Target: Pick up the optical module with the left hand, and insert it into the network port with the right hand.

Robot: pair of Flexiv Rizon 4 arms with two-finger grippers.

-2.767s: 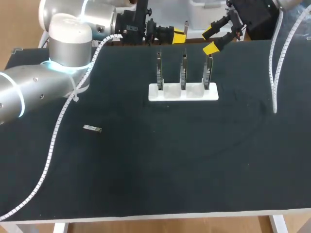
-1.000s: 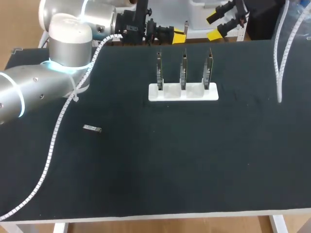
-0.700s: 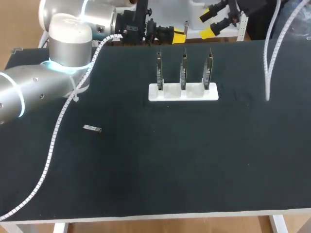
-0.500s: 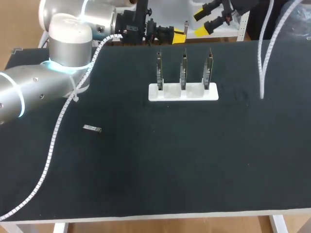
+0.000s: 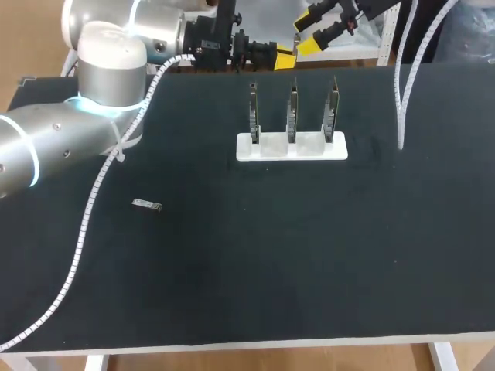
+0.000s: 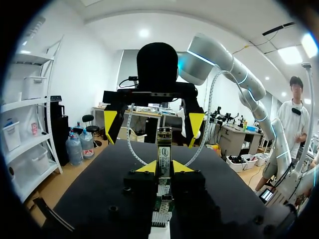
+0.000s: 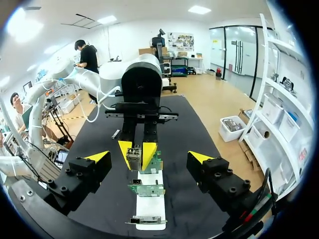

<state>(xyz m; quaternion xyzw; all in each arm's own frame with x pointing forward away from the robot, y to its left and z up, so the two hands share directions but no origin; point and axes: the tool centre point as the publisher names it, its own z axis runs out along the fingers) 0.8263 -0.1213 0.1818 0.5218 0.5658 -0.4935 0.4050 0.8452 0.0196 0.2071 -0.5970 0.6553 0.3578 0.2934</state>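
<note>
As the right claw (image 5: 308,34) swings toward eleven o'clock, spread wide, it faces the left claw (image 5: 283,57) gripping the module (image 6: 163,153) at the surface's (image 5: 232,255) twelve o'clock edge; handover looks near.

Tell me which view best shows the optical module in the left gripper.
The left wrist view: the optical module stands close up between the yellow tips of the left gripper. The right wrist view shows only its small front end. In the head view I cannot make it out.
</note>
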